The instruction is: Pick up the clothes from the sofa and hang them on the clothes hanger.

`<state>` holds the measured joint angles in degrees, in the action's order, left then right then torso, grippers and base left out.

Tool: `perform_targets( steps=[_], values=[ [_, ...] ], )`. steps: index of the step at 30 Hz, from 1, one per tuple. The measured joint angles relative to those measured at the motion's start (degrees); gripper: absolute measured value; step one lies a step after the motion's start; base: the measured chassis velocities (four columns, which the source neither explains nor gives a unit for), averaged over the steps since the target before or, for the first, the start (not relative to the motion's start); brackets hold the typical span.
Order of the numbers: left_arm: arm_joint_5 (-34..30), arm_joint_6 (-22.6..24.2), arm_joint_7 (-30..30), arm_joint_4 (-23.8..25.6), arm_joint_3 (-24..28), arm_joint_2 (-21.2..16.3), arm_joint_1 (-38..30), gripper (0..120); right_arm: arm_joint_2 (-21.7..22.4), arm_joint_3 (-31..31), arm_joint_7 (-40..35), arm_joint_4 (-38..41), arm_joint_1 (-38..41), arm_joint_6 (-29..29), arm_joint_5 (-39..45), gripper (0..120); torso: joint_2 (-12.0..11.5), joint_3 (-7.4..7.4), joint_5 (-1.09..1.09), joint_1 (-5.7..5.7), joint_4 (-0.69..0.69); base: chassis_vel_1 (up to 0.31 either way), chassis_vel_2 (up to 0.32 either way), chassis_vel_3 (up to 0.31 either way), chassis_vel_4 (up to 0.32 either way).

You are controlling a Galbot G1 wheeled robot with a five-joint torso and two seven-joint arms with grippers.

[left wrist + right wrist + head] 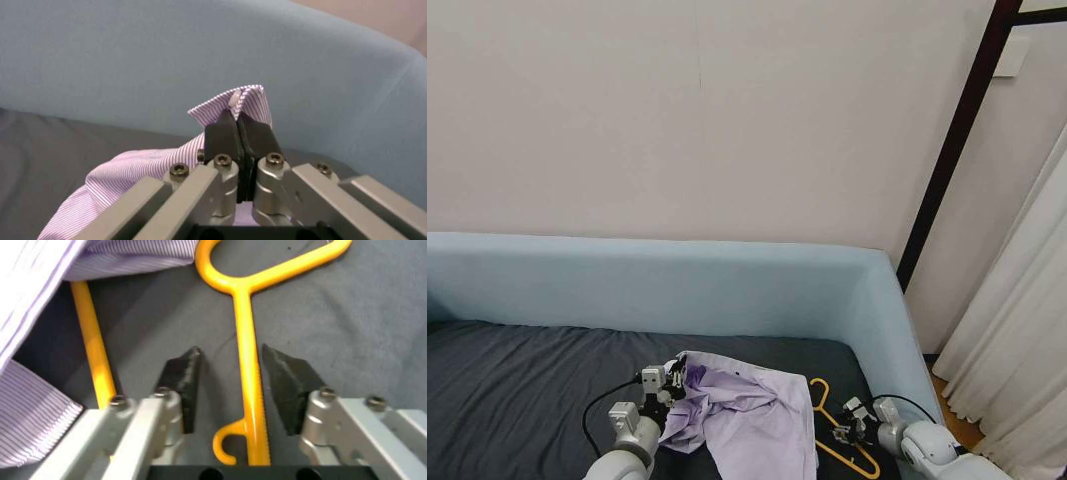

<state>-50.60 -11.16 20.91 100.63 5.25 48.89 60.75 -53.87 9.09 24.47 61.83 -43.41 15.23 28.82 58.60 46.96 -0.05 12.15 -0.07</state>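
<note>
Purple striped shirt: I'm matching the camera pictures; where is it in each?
Head view: purple striped shirt heaped on the dark seat cover, between left gripper and yellow hanger.
Left wrist view: shirt fold pinched by the left gripper, jaws shut.
Right wrist view: shirt beside the hanger, which the right gripper straddles, jaws open.
Shared landmark: the seat cover.

Left arm (627, 445): low on the left, reaching forward;
Left gripper (236, 119): fingers pressed together, pinching the shirt (133, 170);
Right arm (927, 445): low on the right;
Right gripper (230, 355): fingers spread apart
</note>
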Motion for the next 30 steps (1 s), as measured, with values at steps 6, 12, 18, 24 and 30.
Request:
perform_targets(
  steps=[6, 12, 18, 24, 30],
  values=[
    [-0.02, 0.02, 0.03, 0.43, -0.20, 0.00, 0.53, 0, -0.10, 0.27, 0.46, -1.19, 0.14, -0.79, -0.64, 14, 0.00, 0.00, 0.00, 0.00, 0.00, 0.000, 0.000, 0.000, 0.000],
    [0.02, 0.06, 0.06, 0.62, -0.41, 0.04, 1.08, 0, -0.18, 0.22, 0.70, -1.76, 0.32, -1.66, -0.55, 5, 0.00, 0.00, 0.00, 0.00, 0.01, 0.000, 0.000, 0.000, 0.000],
    [0.05, 0.08, 0.09, 0.63, -0.45, 0.23, 1.13, 0, -0.57, -0.66, -0.24, -2.12, -0.29, -3.48, 0.28, 5, 0.00, 0.00, 0.02, 0.00, 0.00, 0.000, 0.000, 0.000, 0.000],
    [0.20, 0.10, 0.09, 0.60, -0.45, 0.44, 1.28, 0, -1.74, -2.55, -2.82, -4.67, 0.76, -8.31, 3.91, 5, 0.00, 0.00, 0.01, 0.00, 0.00, 0.000, 0.000, 0.000, 0.000],
    [0.25, 0.22, 0.09, 0.88, -0.47, 0.47, 1.29, 0, -2.76, -4.11, -8.27, -5.59, 2.54, -14.85, 11.32, 5, 0.00, 0.00, -0.01, 0.00, 0.01, 0.000, 0.000, 0.000, 0.000]
  ],
)
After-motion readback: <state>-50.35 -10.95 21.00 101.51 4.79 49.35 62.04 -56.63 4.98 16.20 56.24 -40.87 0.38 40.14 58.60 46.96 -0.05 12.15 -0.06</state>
